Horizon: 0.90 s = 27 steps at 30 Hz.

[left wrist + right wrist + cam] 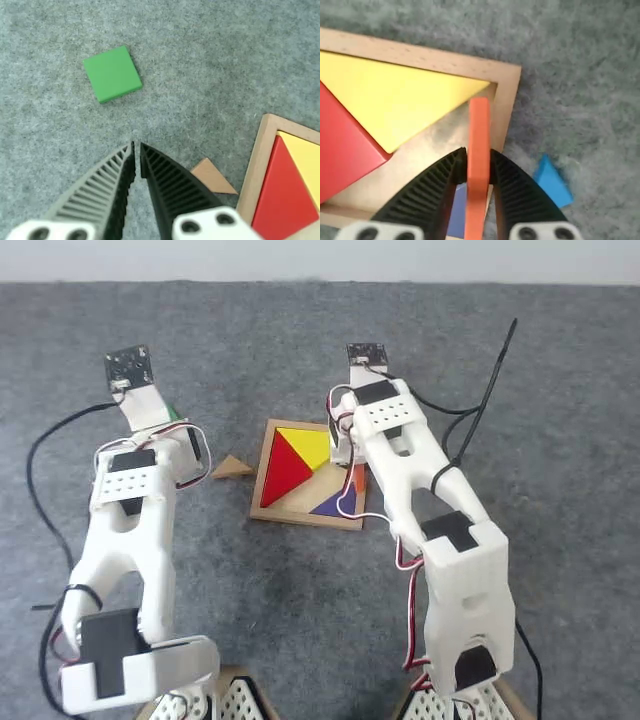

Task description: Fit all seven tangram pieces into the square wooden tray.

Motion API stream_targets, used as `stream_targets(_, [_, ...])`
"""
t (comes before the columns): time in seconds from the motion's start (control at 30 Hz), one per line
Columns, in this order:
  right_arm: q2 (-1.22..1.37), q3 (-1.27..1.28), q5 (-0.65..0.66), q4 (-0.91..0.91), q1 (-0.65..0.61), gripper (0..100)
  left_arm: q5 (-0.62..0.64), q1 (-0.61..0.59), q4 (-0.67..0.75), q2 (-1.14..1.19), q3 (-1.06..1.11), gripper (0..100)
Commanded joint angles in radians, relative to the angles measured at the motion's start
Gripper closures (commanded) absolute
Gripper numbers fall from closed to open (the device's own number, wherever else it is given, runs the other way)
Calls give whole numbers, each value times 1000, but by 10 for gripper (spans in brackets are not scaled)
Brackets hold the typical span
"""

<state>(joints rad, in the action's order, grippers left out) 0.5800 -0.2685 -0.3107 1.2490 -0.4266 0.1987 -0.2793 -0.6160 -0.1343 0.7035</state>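
The square wooden tray (258, 490) holds a red triangle (283, 470), a yellow triangle (309, 445) and a purple piece (334, 506). My right gripper (478, 152) is shut on an orange piece (479, 125), held on edge over the bare tray floor beside the yellow triangle (400, 102), close to the tray rim (506, 97). A blue triangle (551, 182) lies on the carpet just outside that rim. My left gripper (136, 146) is shut and empty over the carpet, between a green square (111, 73) and a tan triangle (212, 176) that lies next to the tray (256, 167).
Grey carpet covers the whole table. Black cables (480, 410) run along the left of the left arm and behind the right arm. The tan triangle (232, 467) sits just left of the tray. Open carpet stretches in front of the tray.
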Motion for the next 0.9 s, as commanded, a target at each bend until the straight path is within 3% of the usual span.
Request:
stream_targets(0.0, [-16, -83, 17, 36, -12, 914, -6, 8, 18, -58, -8, 978])
stream_targets(0.3, [-15, -196, 18, 151, -39, 914, -6, 8, 18, -58, -8, 978])
stream_targets(0.87, [-13, -195, 18, 131, -137, 914, -6, 8, 18, -61, -8, 978])
